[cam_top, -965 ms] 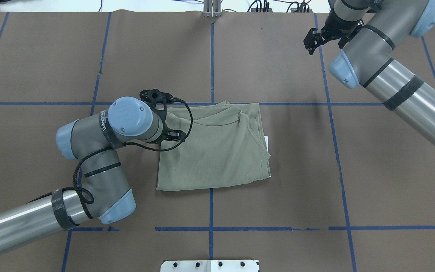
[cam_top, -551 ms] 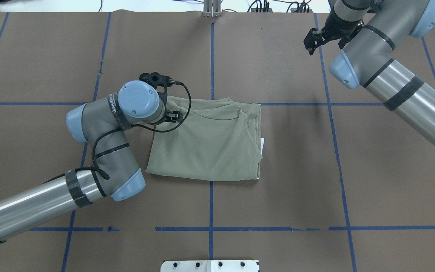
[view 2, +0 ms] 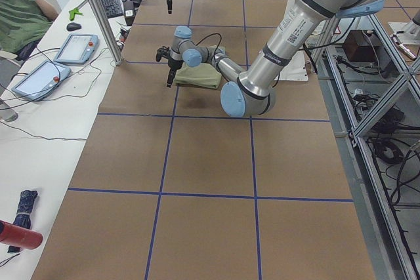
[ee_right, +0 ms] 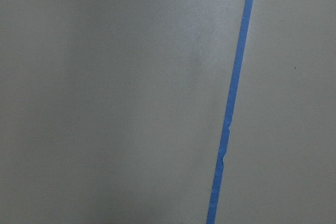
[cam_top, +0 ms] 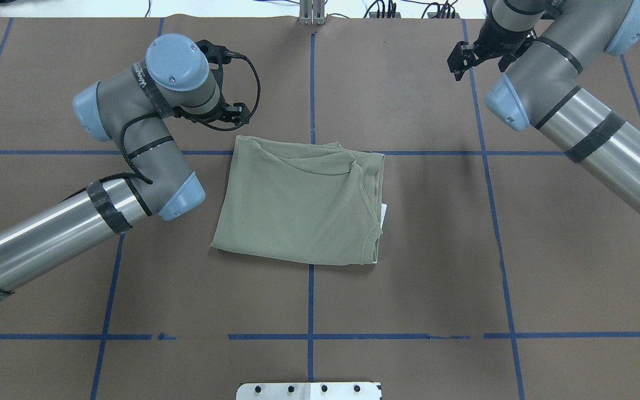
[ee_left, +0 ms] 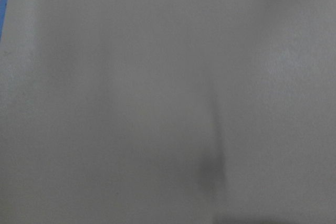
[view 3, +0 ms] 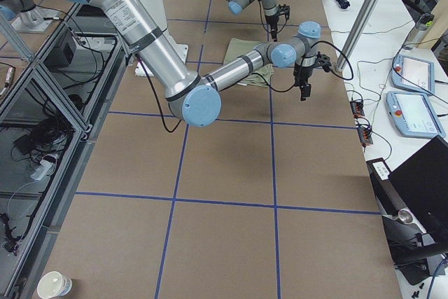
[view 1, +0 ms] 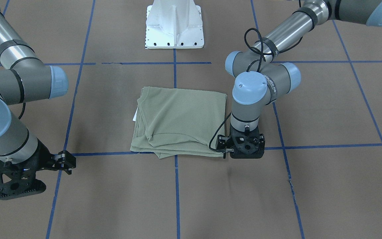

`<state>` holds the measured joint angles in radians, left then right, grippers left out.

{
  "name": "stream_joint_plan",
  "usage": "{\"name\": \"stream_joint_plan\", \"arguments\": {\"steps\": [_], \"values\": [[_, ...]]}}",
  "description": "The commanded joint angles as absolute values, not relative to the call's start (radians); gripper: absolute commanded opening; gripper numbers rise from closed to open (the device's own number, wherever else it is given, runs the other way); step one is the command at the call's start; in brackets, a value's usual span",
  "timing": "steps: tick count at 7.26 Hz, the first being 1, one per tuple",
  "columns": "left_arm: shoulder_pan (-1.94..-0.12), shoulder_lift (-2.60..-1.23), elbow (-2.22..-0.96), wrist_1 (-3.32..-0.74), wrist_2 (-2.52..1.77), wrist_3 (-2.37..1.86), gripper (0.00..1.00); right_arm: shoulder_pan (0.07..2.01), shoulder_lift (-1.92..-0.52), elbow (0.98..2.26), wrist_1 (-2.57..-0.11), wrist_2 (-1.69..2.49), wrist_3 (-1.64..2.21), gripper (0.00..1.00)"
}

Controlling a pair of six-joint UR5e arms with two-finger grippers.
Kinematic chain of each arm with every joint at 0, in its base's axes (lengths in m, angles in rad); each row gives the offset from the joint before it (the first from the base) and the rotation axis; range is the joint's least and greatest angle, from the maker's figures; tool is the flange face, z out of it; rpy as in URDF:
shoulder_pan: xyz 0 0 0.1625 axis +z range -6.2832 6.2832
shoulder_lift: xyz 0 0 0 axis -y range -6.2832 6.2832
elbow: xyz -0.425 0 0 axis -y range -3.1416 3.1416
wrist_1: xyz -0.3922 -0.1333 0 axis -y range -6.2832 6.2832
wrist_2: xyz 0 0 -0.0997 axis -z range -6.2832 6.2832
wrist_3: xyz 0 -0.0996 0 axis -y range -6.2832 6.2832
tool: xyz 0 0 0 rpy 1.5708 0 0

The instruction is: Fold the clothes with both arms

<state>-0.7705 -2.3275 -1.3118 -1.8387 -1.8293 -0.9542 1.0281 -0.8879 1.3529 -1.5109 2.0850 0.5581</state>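
Left gripper (cam_top: 231, 111): carries nothing. It hangs over bare table (cam_top: 409, 250), just off the shirt's corner at 11 o'clock in the overhead view. Its wrist camera gives only blurred table, so I cannot tell how the jaws stand.
Right gripper (cam_top: 459, 60): carries nothing, and the jaws seem parted. It is at 2 o'clock from the shirt, well apart, near the far table edge.
Left arm (cam_top: 148, 155): bent sharply, with the elbow near the shirt's 9 o'clock edge but not touching it.
Right arm (cam_top: 575, 122): stretched along the 3 o'clock side, clear of the cloth.
Shirt (cam_top: 298, 205): a folded, slightly skewed rectangle at the table centre. Loose layers bunch along the 12 o'clock edge toward 1 o'clock.
Tag (cam_top: 384, 211): a white sliver shows at the 3 o'clock edge.
Stage: the fold looks almost finished, with perhaps one tidy or last fold left.
Risk, corner: a low sideways move of the left gripper toward 5 o'clock may catch the corner and pull the pack open.
Risk, layers: a shallow pinch at the bunched edge may take only the top layer, so the stack would spread.
Risk, skew: uneven pulls by the two arms would twist it more.
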Motion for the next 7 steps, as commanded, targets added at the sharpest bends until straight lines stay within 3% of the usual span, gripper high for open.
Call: {"name": "stream_joint_plan", "arguments": {"steps": [1, 3, 5, 7], "values": [[-0.868, -2.301, -1.385, -1.823, -1.958, -0.866, 1.0, 1.064, -0.908, 1.353, -1.519, 2.124, 0.548, 1.0], [-0.978, -2.148, -1.587, -1.696, -1.997, -0.62, 1.0, 1.191, -0.983, 1.393, -1.584, 2.215, 0.322, 1.0], [-1.148, -2.021, -1.788, -1.475, -2.035, -0.278, 1.0, 1.329, -1.072, 1.512, -1.794, 2.224, -0.032, 1.0], [-1.367, -1.903, -1.833, -1.398, -2.112, 0.034, 1.0, 1.452, -1.243, 1.665, -1.911, 2.229, -0.197, 1.0]]}}
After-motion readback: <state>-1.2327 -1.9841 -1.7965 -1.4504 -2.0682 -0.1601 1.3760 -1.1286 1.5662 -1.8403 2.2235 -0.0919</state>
